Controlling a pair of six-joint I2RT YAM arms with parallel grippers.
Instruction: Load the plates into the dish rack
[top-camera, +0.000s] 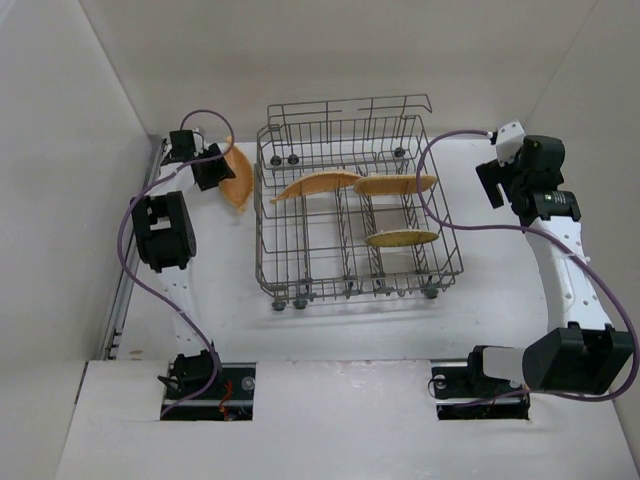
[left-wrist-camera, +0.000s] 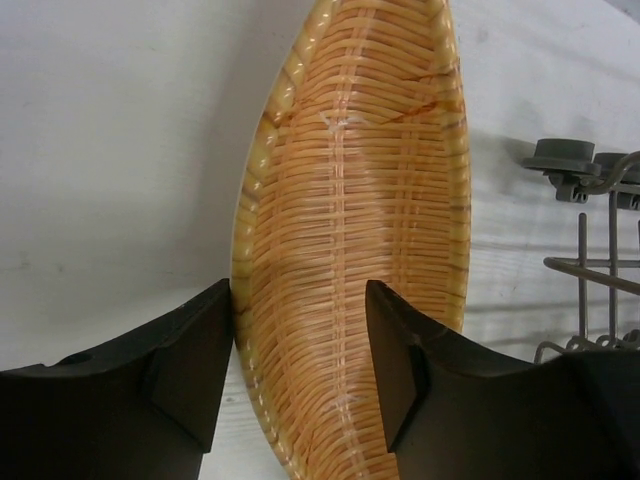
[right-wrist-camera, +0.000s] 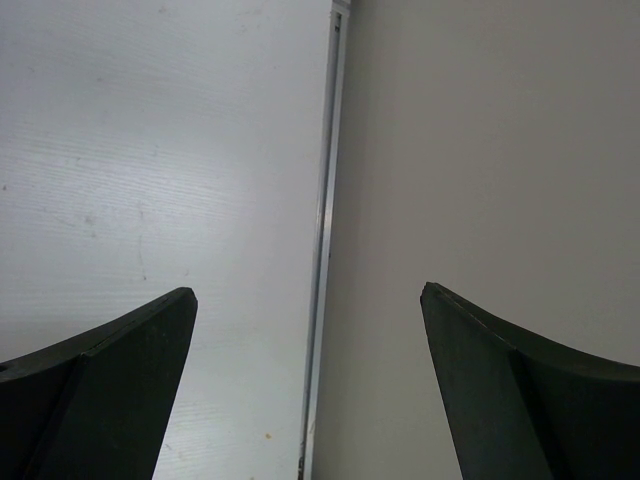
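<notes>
— What is in the dish rack (top-camera: 260, 215)?

— Three plates stand on edge between its tines. One tilted plate (top-camera: 315, 184) is at the back left, a second plate (top-camera: 395, 184) is just beside it at the back right, and a third plate (top-camera: 402, 238) is nearer to me, on the right side.

— And the fourth plate?

— The fourth plate (left-wrist-camera: 350, 250) is outside the rack, just beside its left wall, tipped up on its edge. Its face has a woven pattern. My left gripper (left-wrist-camera: 298, 340) has one finger on each side of it, the left one at the rim. If they really clamp it, I cannot tell.

— Your other hand?

— My right gripper (right-wrist-camera: 308, 330) is wide open with nothing between the fingers, well apart from the rack, on its right.

— The surface, the room?

— The rack stands on small wheels (top-camera: 290, 300) on a white table (top-camera: 330, 340). Pale walls (top-camera: 330, 50) close the back and both sides. A thin metal strip (right-wrist-camera: 325, 200) runs where the table meets a wall.
</notes>
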